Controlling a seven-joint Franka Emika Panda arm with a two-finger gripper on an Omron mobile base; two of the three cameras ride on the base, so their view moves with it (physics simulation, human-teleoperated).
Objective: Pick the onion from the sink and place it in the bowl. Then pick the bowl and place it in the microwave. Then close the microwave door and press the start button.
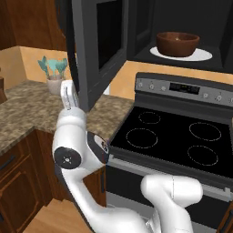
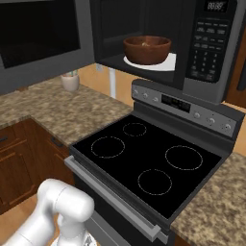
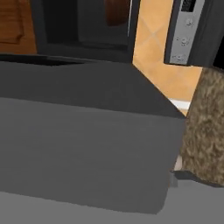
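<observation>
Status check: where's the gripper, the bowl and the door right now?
Gripper open, empty, beside the microwave door. Bowl on the turntable inside the microwave. Door wide open, nothing blocking its swing.

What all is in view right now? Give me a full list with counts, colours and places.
bowl: one, reddish-brown, on the white turntable plate inside the microwave.
microwave door: one, dark grey, swung open to the left of the cavity.
stove: one, black glass top with four ring burners, below the microwave.
stove control panel: one, grey, with knobs, behind the burners.
counter: speckled brown stone, on both sides of the stove.
utensil holder: one, pale, with teal utensils, on the counter's back edge.
cabinets: brown wood, under the counter.
gripper: one, white, open, close by the door's lower edge.
</observation>
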